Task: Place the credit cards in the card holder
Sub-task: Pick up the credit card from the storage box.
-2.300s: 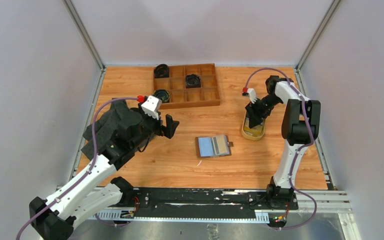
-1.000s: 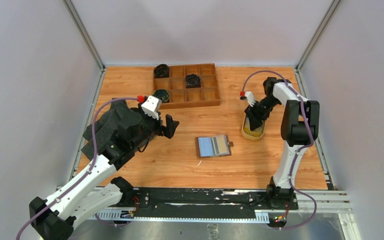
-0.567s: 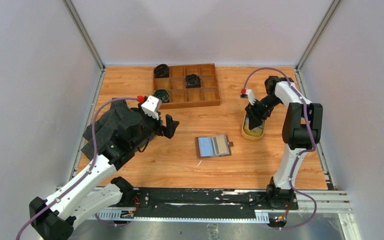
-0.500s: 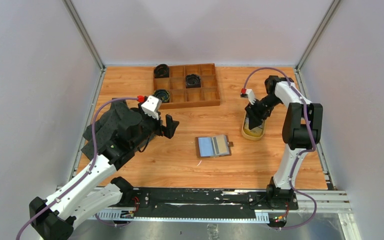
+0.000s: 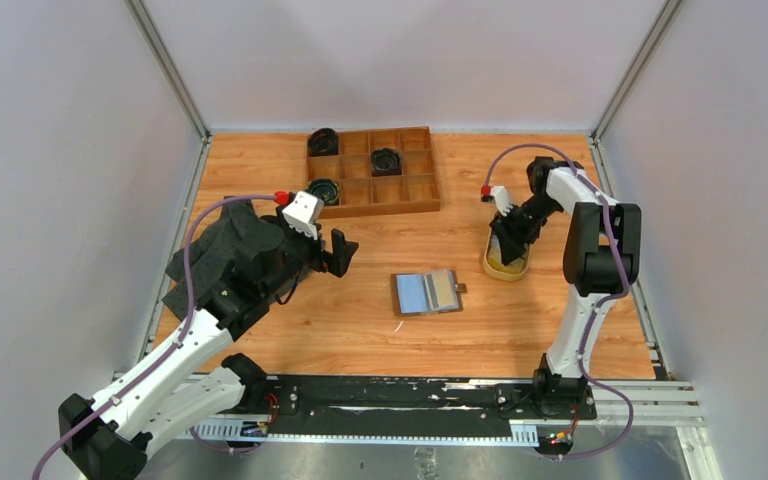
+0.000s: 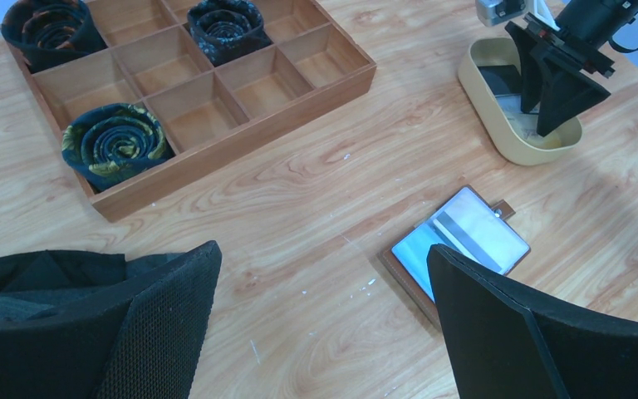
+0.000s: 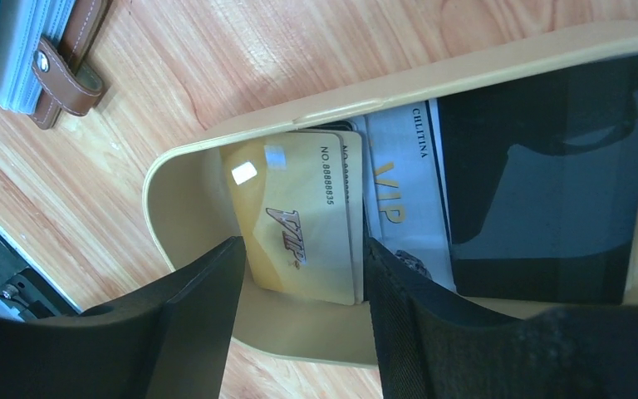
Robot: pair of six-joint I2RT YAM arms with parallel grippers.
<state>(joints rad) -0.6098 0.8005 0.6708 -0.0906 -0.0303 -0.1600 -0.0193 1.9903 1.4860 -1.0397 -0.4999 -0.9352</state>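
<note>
Here's where we're at: the credit cards (image 7: pixel 332 208) are all lying in the tan dish (image 7: pixel 465 79) on the right side of the table (image 5: pixel 360 330). We count at least 3: a gold card (image 7: pixel 291 191) on top, a silver VIP card (image 7: pixel 399 199) beside it and a dark card (image 7: pixel 548 174) further along. The right gripper (image 7: pixel 303 253) is down in the dish with its jaws parted, 1 finger on each long side of the gold card. As far as we can see it isn't clamping it, and the card lies flat.

The card holder (image 5: pixel 427 292) lies open mid-table, pale sleeves up, well apart from the dish. The left gripper (image 6: pixel 322 258) hangs over the wood just left of it, jaws spread wide, holding nothing. The wooden tray (image 5: pixel 400 205) sits at the back.
</note>
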